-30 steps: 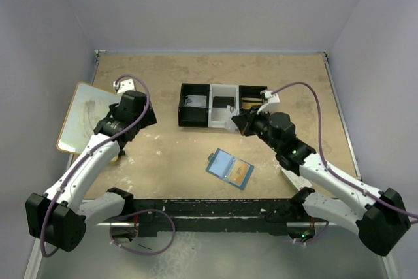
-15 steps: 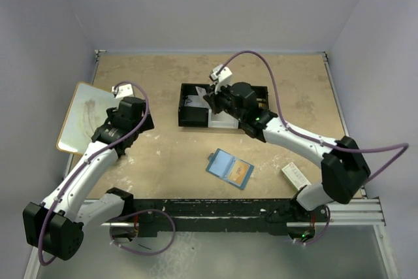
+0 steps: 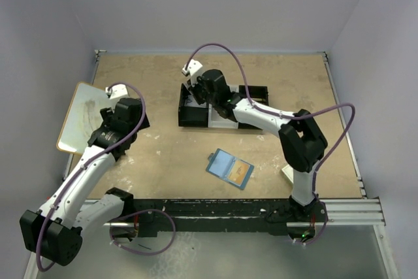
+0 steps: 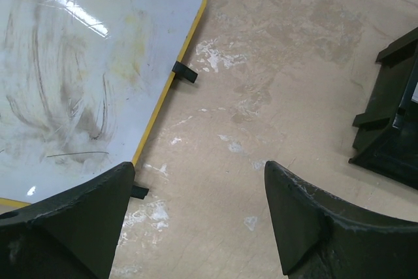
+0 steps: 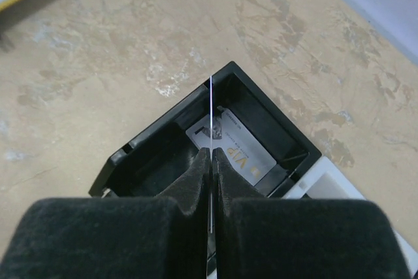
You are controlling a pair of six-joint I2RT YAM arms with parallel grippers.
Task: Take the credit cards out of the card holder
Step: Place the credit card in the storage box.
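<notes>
my right gripper clamped on a thin pale card, edge-on over the black-and-white plastic compartment tray | my left gripper gaping, left of tray, by yellow-rimmed whiteboard | grey card in tray reads "VIP" | scuffed beige tabletop, lilac walls | open blue bifold card holder just nearer than tray, gold-yellow card inside

Tan table: whiteboard, compartment tray, card holder (lying open)

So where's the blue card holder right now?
In the top view the card holder lies open on the table, slightly right of centre, in front of the compartment tray.
</notes>
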